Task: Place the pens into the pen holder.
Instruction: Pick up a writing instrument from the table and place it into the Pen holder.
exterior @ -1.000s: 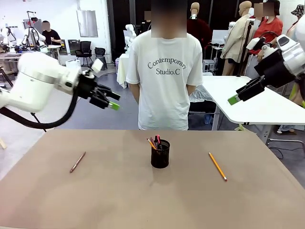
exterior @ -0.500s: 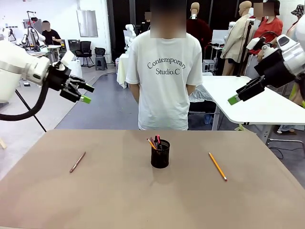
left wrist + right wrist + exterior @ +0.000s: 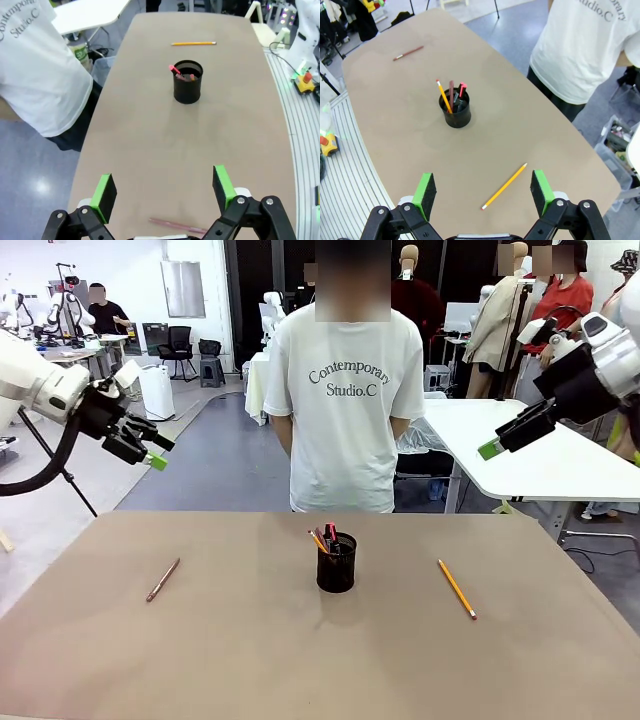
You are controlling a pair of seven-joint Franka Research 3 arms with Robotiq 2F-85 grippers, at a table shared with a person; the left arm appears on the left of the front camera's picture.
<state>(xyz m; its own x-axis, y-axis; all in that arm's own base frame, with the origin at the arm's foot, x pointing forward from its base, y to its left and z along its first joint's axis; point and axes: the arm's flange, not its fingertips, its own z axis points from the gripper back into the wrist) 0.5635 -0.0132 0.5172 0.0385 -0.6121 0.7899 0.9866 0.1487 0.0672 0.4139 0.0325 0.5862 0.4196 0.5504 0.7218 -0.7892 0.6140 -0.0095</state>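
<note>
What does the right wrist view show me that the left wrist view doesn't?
Right wrist view: the right gripper, open, looking down at the yellow pencil, and a yellow pen standing in the pen holder. Left wrist view: the left gripper, open, looking down at the brownish-pink pen. Both: the holder with a red-tipped pen in it, the pencil and brownish-pink pen lying on the table, and the person's white shirt.
</note>
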